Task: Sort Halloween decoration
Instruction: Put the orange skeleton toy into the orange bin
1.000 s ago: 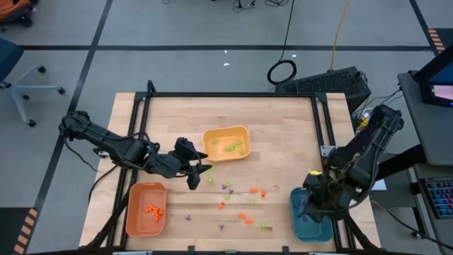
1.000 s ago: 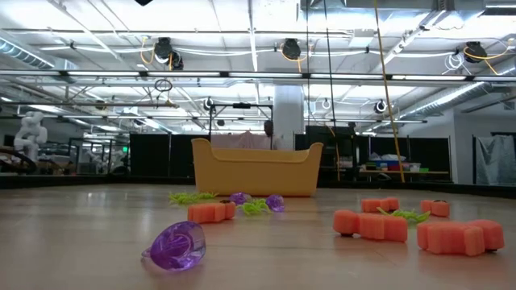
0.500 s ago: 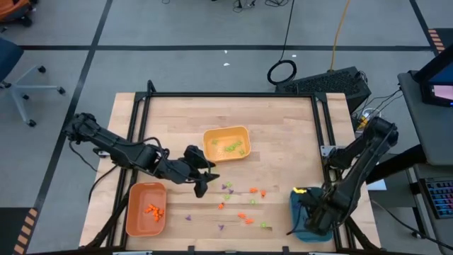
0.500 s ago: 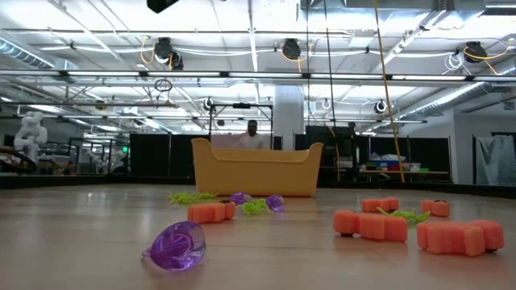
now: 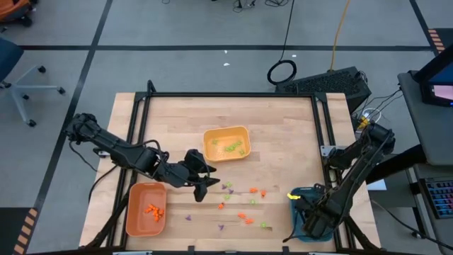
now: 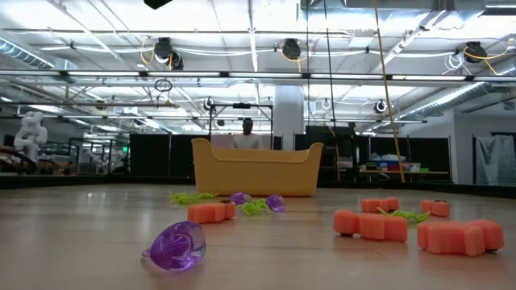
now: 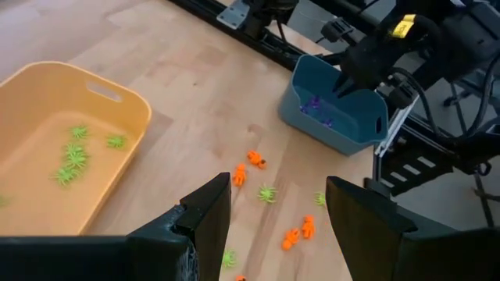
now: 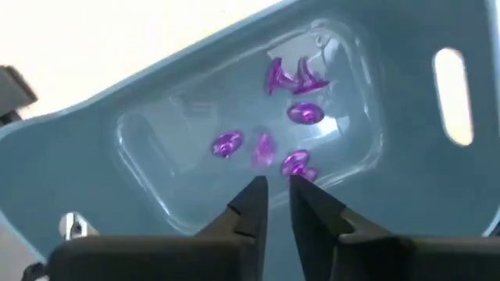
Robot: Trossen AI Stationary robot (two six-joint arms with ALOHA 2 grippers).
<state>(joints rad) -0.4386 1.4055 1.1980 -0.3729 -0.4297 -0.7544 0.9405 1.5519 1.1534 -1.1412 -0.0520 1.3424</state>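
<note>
Since a second ago, the left pincer [image 5: 205,185] has slid from beside the yellow tray [image 5: 146,208] toward the scattered Halloween decoration [image 5: 241,202] mid-surface, and the right pincer [image 5: 306,219] has dropped lower over the teal tray [image 7: 336,109].

Left arm reaches from the left edge across the wooden surface [image 5: 283,134], its pincer spread apart and empty above orange and green pieces. Right arm folds steeply down at the right edge; its pincer [image 8: 277,187] is parted only a sliver, gripping nothing, just above purple pieces [image 8: 285,113] lying in the teal tray. Green pieces [image 5: 232,146] sit in the yellow tray [image 5: 212,136], orange pieces [image 5: 153,210] in the orange tray.

No readable writing shows.
</note>
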